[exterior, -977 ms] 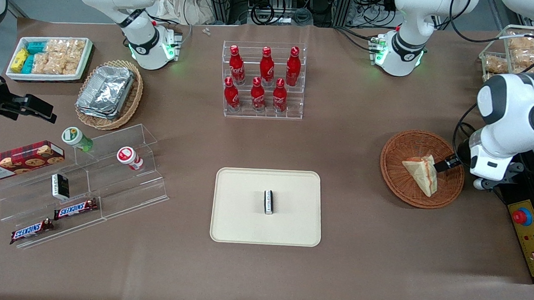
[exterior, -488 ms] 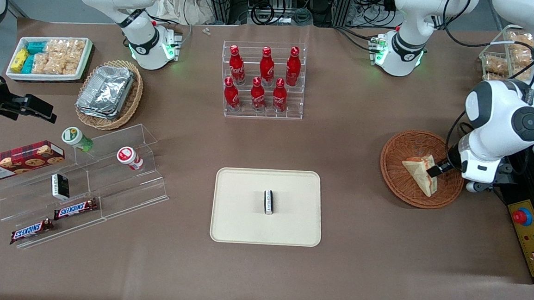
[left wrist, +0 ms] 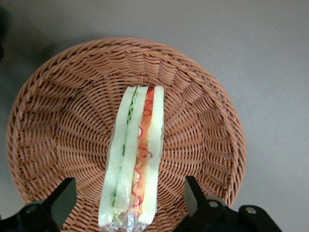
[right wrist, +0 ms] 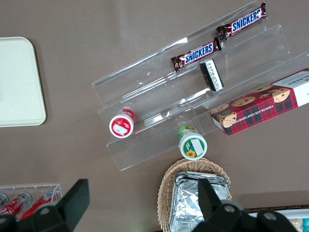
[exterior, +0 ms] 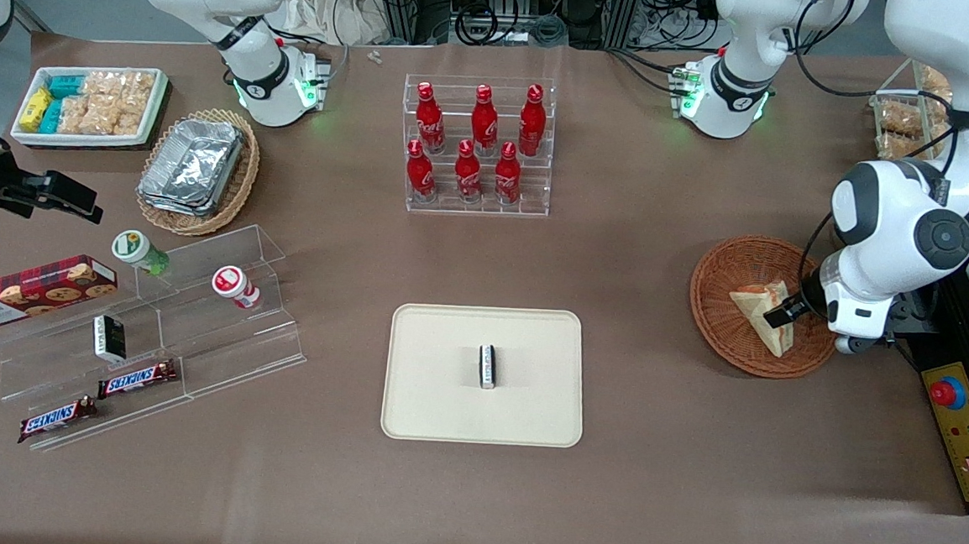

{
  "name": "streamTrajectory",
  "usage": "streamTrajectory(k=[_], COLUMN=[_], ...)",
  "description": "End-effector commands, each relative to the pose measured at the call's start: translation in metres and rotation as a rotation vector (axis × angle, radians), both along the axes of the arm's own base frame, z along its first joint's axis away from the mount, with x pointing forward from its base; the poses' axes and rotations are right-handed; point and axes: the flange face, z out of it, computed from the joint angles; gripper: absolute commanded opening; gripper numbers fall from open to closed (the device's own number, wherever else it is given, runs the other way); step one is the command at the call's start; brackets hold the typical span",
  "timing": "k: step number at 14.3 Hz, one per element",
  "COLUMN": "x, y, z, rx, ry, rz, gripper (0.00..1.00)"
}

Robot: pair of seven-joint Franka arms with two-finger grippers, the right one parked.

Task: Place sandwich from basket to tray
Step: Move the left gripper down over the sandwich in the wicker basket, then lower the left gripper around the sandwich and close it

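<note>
One sandwich [exterior: 761, 317] lies in the one reddish basket [exterior: 728, 270] at the working arm's end of the desk [exterior: 648, 484]. In the left wrist view the sandwich [left wrist: 136, 157] stands on edge in the basket [left wrist: 203, 125], its cut edge up, showing green and red-orange filling between pale bread. The jaws are spread wide: two dark fingers [left wrist: 197, 193] sit either side of the sandwich, clear of it, well above the weave. In the front view the gripper [exterior: 781, 311] is at the sandwich's edge, over the basket.

One beige tray [exterior: 426, 403] sits mid-desk, nearer the front camera than the bottles and well apart from the basket. On it stands one small black-and-white pack [exterior: 487, 365].

A clear rack [exterior: 539, 208] holds six red bottles [exterior: 483, 120], three in each of two rows.

Toward the parked arm's end there is a clear stepped shelf [exterior: 236, 349] with two Snickers bars [exterior: 138, 379], one more small black-and-white pack [exterior: 109, 337], one red-lidded cup [exterior: 234, 284] and one green-lidded cup [exterior: 137, 250]. One cookie box [exterior: 29, 288] rests at the shelf's end. A second, paler basket [exterior: 237, 190] holds a stack of foil containers [exterior: 191, 163]; the count in the stack cannot be told. One white bin [exterior: 154, 109] of snack packets lies just beside it, farther from the front camera.
</note>
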Motion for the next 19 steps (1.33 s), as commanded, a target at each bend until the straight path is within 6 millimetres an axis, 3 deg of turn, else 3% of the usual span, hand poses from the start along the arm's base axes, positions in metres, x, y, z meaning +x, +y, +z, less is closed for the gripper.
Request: streamTrajectory(k=[1,7,13,17,18,19], x=[-0.001,-0.004,-0.026,-0.031,-0.035,-0.037], y=[-0.003,-0.004,-0.002,-0.002,-0.002,-0.001], z=[-0.008,-0.020,-0.043,-0.051,-0.056,-0.059], rx=[-0.006,-0.005,-0.001,0.001,0.002,0.006], ry=[-0.006,0.014,0.008,0.004,-0.003,-0.034], rz=[0.057,0.057,0.061,0.061,0.061,0.059], gripper=[0.99,0.99,1.00,0.99,0.98,0.90])
